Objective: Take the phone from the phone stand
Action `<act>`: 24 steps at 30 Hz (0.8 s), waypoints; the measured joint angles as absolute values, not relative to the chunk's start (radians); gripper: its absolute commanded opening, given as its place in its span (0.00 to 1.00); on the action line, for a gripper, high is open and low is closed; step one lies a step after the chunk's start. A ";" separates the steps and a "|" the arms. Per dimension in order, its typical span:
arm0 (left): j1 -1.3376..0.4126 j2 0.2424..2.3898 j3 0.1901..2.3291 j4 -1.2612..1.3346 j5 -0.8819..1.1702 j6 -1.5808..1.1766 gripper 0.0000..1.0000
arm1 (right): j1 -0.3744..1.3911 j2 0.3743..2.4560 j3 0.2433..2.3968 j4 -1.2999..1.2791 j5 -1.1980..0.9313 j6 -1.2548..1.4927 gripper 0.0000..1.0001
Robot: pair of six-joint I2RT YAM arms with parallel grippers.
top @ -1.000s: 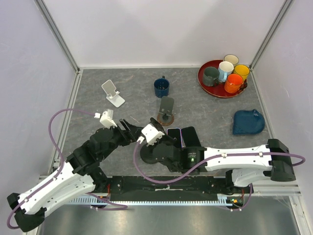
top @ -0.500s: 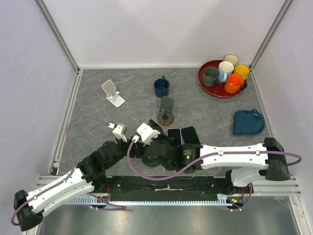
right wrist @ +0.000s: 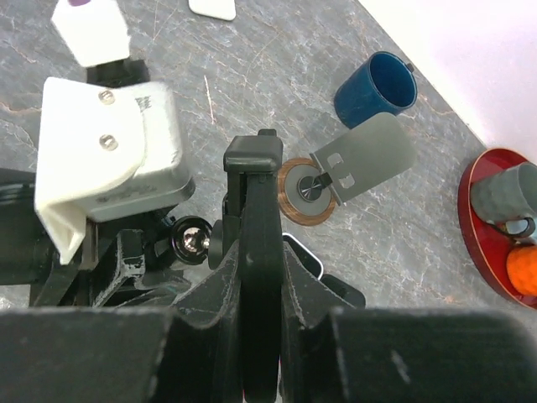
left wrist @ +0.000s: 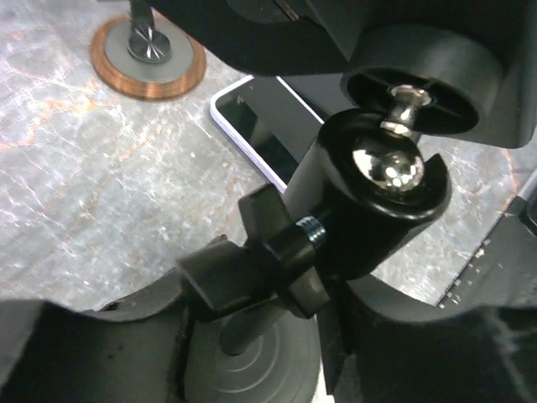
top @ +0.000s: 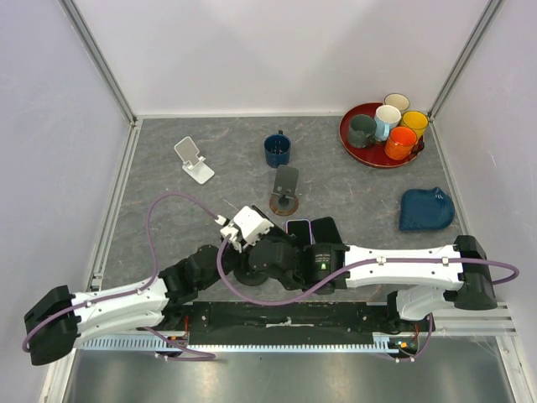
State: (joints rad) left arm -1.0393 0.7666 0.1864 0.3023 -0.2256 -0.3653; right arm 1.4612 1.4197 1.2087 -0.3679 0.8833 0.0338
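A black phone stand point(left wrist: 386, 180) with a shiny ball joint point(right wrist: 191, 242) and a round base stands near the table's front, under both wrists. The phone point(right wrist: 262, 218) is a black slab seen edge-on, upright in the stand's cradle. My right gripper point(right wrist: 262, 277) is shut on it from both sides. My left gripper point(left wrist: 252, 361) sits low at the stand, its dark fingers point(left wrist: 84, 353) closing above the round base on either side of the stem. In the top view the arms point(top: 252, 252) hide the stand and the phone.
Two phones point(top: 299, 230) point(top: 325, 231) lie flat just right of the stand. Behind stands a copper-based holder point(top: 285, 189). Farther back are a white stand point(top: 193, 159), a blue mug point(top: 277, 149) and a red tray point(top: 344, 130) of cups. A blue cloth point(top: 426, 210) lies right.
My left arm has swung right and down to the stand, and its jaws have narrowed around the stem. The right arm has hardly moved and keeps its grip.
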 measured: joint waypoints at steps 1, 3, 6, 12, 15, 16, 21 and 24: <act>-1.044 0.778 0.175 0.342 -0.237 -0.348 0.33 | 1.459 1.420 1.211 -0.376 0.882 0.041 0.00; -1.052 0.794 0.150 0.422 -0.265 -0.289 0.18 | 1.454 1.421 1.226 -0.392 0.875 0.065 0.00; -1.073 0.836 0.137 0.523 -0.272 -0.194 0.05 | 1.432 1.437 1.284 -0.453 0.867 0.094 0.00; -1.073 0.985 0.135 0.752 -0.319 -0.056 0.02 | 1.388 1.457 1.396 -0.630 0.831 0.191 0.00; -1.074 1.069 0.128 0.855 -0.335 -0.001 0.02 | 1.351 1.457 1.417 -0.689 0.778 0.248 0.00; -1.074 1.087 0.124 0.879 -0.340 0.013 0.02 | 1.340 1.457 1.423 -0.702 0.758 0.264 0.00; -1.074 1.121 0.108 0.929 -0.356 0.054 0.02 | 1.288 1.472 1.451 -0.749 0.665 0.317 0.00; -1.074 1.126 0.101 0.931 -0.371 0.067 0.02 | 1.254 1.487 1.473 -0.770 0.605 0.330 0.00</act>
